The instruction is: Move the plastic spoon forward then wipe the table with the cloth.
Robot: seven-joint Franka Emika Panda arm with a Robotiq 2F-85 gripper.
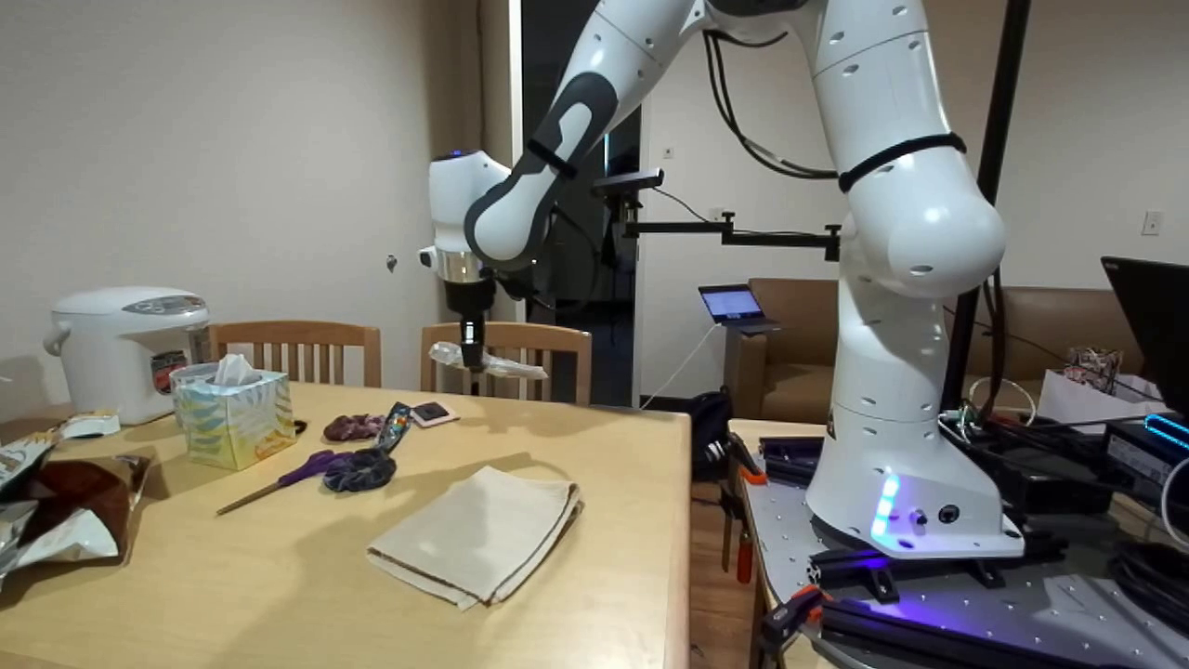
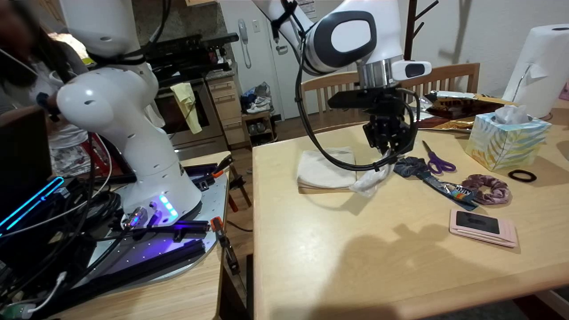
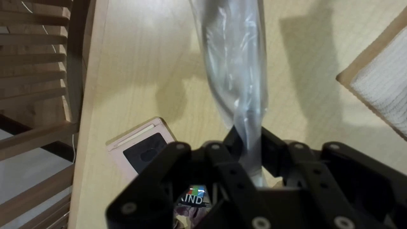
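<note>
Cloth [image 1: 478,534] folded on table [image 1: 627,465], end effector [image 3: 251,146] gripping what seems a wrapped plastic spoon [image 3: 235,66]

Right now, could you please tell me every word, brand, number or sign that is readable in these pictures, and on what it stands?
"KIND": on the wrapper, in the wrist view; the K is partly hidden.
Too blurred: the lettering on the same wrapper in an exterior view.
Too small: the red label on the water boiler, the laptop screen, the posted sheet.
</note>
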